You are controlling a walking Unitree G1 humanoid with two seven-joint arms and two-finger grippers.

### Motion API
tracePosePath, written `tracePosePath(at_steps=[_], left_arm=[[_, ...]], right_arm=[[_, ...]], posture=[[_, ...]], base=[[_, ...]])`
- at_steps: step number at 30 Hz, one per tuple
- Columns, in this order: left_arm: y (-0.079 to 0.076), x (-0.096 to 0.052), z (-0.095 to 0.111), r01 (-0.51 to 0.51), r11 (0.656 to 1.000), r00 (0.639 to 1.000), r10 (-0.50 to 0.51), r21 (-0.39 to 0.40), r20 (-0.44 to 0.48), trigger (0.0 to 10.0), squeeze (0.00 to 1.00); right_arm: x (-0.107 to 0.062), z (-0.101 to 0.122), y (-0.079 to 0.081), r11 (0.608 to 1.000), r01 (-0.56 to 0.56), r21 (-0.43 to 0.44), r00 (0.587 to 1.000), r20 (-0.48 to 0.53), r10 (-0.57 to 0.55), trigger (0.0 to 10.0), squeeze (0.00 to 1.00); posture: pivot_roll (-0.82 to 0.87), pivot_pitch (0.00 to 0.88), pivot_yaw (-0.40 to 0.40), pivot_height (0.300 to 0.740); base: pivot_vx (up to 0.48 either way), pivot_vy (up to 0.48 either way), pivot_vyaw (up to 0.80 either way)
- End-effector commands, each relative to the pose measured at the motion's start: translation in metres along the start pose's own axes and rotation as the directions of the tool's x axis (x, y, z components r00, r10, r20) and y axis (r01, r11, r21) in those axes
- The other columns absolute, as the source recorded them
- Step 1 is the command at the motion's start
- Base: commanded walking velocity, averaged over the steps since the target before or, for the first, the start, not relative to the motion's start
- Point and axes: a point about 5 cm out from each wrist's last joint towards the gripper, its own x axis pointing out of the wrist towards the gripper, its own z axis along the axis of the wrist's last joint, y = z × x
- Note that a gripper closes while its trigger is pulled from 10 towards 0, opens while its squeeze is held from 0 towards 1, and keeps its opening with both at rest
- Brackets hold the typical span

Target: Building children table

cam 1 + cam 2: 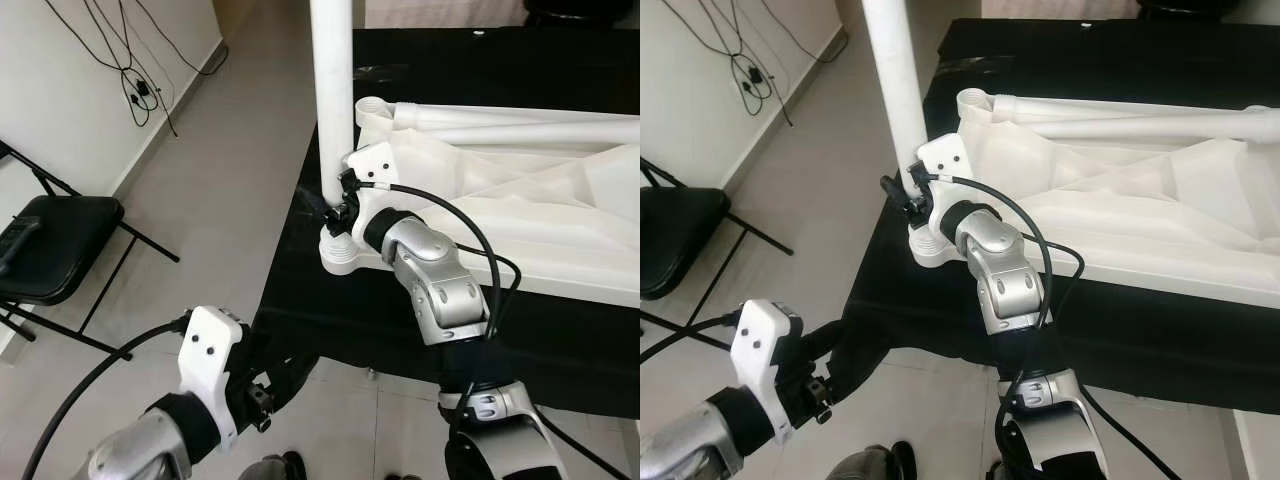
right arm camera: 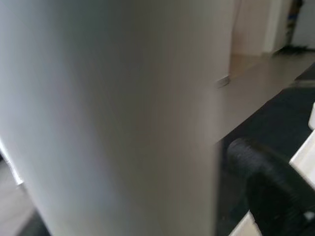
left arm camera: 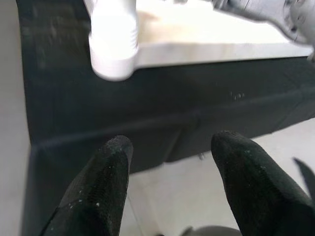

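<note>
A white children's table top (image 1: 520, 220) lies upside down on a black table (image 1: 330, 320). At its near left corner a white leg (image 1: 333, 100) stands upright over a round socket (image 1: 340, 255). My right gripper (image 1: 338, 205) is shut on the base of this leg, and in the right wrist view the leg (image 2: 108, 118) sits very close beside one black finger (image 2: 261, 167). My left gripper (image 3: 170, 147) hangs low in front of the black table's edge, open with nothing between its fingers (image 3: 115, 152). The corner socket (image 3: 114, 54) lies ahead of it.
Two more white legs (image 1: 500, 125) lie across the far side of the upturned top. A black folding chair (image 1: 50, 250) stands on the floor to the left, by a wall with hanging cables (image 1: 135, 90). Tiled floor (image 1: 220, 180) runs between chair and table.
</note>
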Motion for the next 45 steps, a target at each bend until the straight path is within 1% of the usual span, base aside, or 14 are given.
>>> tracePosePath(at_steps=[1,3,4,7,9,13,15,16,17,24,30,38,39,45], left_arm=[[0.002,-0.001,-0.005,-0.022,1.0,1.0,0.022,0.0,-0.012,10.0,0.0],[0.002,-0.001,-0.006,-0.029,0.999,1.0,0.029,-0.014,-0.005,10.0,0.0],[0.001,-0.002,-0.006,-0.03,0.999,1.0,0.03,-0.023,0.003,10.0,0.0],[-0.006,-0.003,-0.007,-0.008,0.999,1.0,0.009,-0.034,0.015,10.0,0.0],[-0.006,-0.003,-0.007,-0.008,0.999,1.0,0.009,-0.034,0.015,10.0,0.0],[-0.017,-0.007,-0.01,0.021,0.999,0.999,-0.02,-0.037,0.031,10.0,0.0],[-0.018,-0.009,-0.011,0.021,0.999,0.999,-0.02,-0.033,0.043,10.0,0.0],[-0.019,-0.01,-0.01,0.017,0.999,0.998,-0.015,-0.027,0.059,10.0,0.0],[-0.019,-0.011,-0.01,0.003,1.0,0.997,-0.002,-0.02,0.076,10.0,0.0],[-0.014,-0.015,-0.009,-0.071,0.997,0.992,0.071,-0.001,0.1,10.0,0.0],[-0.006,-0.022,-0.01,-0.198,0.98,0.973,0.193,0.026,0.124,10.0,0.0],[0.001,-0.031,-0.014,-0.312,0.947,0.943,0.298,0.078,0.147,10.0,0.0],[0.002,-0.032,-0.014,-0.327,0.941,0.937,0.312,0.083,0.158,10.0,0.0],[0.005,-0.033,-0.016,-0.349,0.932,0.927,0.328,0.094,0.184,10.0,0.0]], right_arm=[[0.003,0.006,0.003,0.999,-0.041,0.01,0.998,0.038,0.041,10.0,1.0],[0.002,0.008,0.001,0.996,-0.083,0.018,0.995,0.053,0.082,10.0,1.0],[0.001,0.011,0.0,0.988,-0.154,0.02,0.986,0.07,0.153,10.0,0.0],[0.001,0.019,-0.005,0.933,-0.358,-0.046,0.93,0.07,0.36,10.0,0.0],[0.001,0.019,-0.005,0.933,-0.358,-0.046,0.93,0.07,0.36,10.0,0.0],[0.0,0.027,-0.007,0.786,-0.605,-0.125,0.791,0.014,0.612,10.0,0.0],[0.003,0.029,-0.009,0.765,-0.63,-0.137,0.772,0.002,0.636,10.0,0.0],[0.005,0.03,-0.01,0.747,-0.65,-0.139,0.755,-0.012,0.655,8.7,0.0],[0.008,0.03,-0.01,0.724,-0.675,-0.143,0.735,-0.034,0.678,0.0,0.0],[0.008,0.027,-0.01,0.698,-0.7,-0.154,0.712,-0.067,0.699,0.0,0.0],[0.005,0.016,-0.018,0.735,-0.663,-0.141,0.748,-0.095,0.657,0.0,0.0],[-0.018,-0.03,-0.014,0.926,-0.375,-0.027,0.911,-0.194,0.364,0.0,0.0],[-0.03,-0.049,-0.015,0.999,-0.003,-0.044,0.966,-0.26,-0.009,0.0,0.0],[-0.068,-0.072,0.021,0.968,0.247,-0.042,0.909,-0.335,-0.247,0.0,0.0]], posture=[[0.11,0.2,0.053,0.74],[0.11,0.202,0.054,0.74],[0.11,0.203,0.053,0.74],[0.11,0.205,0.052,0.74],[0.11,0.205,0.052,0.74],[0.11,0.21,0.048,0.74],[0.12,0.21,0.046,0.74],[0.12,0.212,0.044,0.74],[0.12,0.213,0.042,0.74],[0.12,0.218,0.04,0.74],[0.11,0.222,0.037,0.74],[0.1,0.238,0.026,0.74],[0.09,0.239,0.025,0.74],[0.07,0.234,0.051,0.74]], base=[[0.0,0.0,0.0],[0.0,0.0,0.0],[0.0,0.0,0.0],[0.0,0.0,0.0],[0.0,0.0,0.0],[0.0,0.0,0.0],[0.0,0.0,0.0],[0.0,0.0,0.0],[0.0,0.0,0.0],[0.0,0.0,0.0],[0.0,0.0,0.0],[0.0,0.0,0.0],[0.0,0.0,0.0],[0.0,0.0,0.0]])
